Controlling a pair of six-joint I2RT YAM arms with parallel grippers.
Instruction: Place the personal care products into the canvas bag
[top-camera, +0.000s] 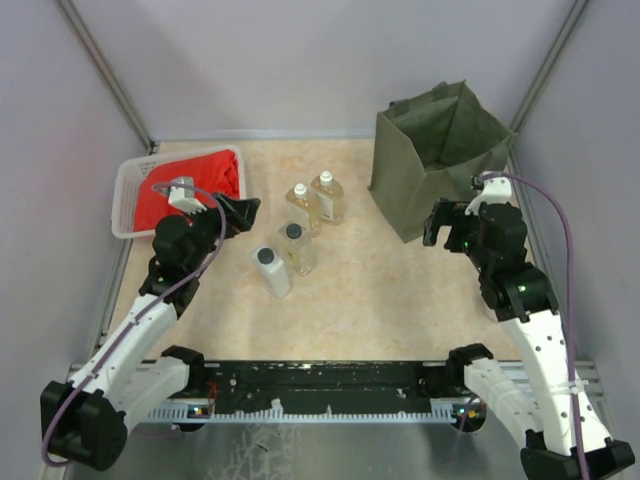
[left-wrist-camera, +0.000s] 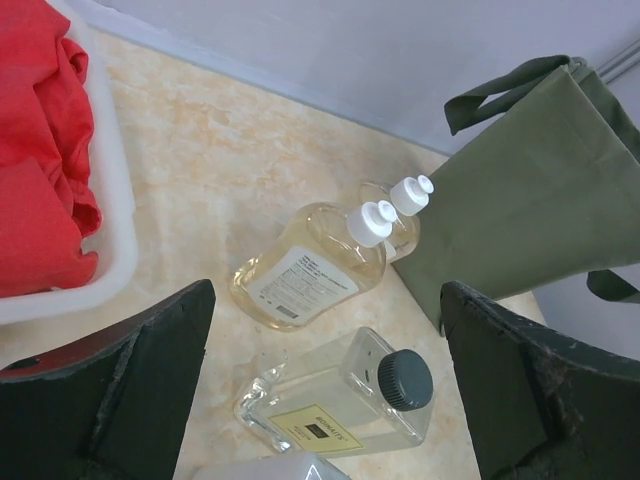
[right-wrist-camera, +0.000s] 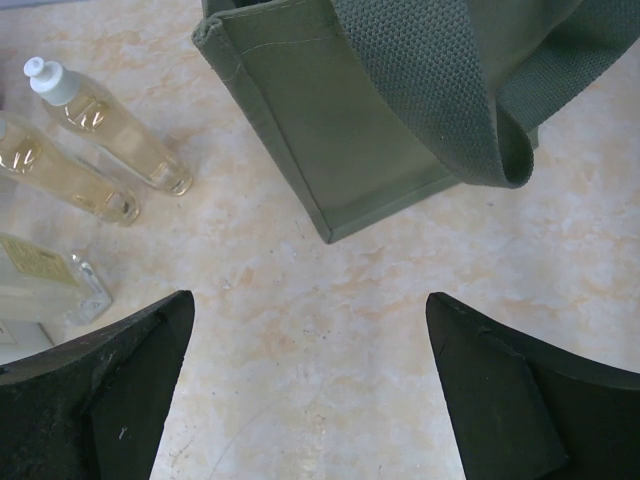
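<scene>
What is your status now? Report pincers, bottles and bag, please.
Left pincer and right pincer open, empty. Four bottles outside canvas bag, none grasped. Nothing between them.

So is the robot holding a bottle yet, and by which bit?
No, nothing is held. The left arm's jaws are open near the bottles, touching none, and the right arm's jaws are open beside the green bag.

Overhead, close wrist views; common bottles (top-camera: 327, 200)
</scene>
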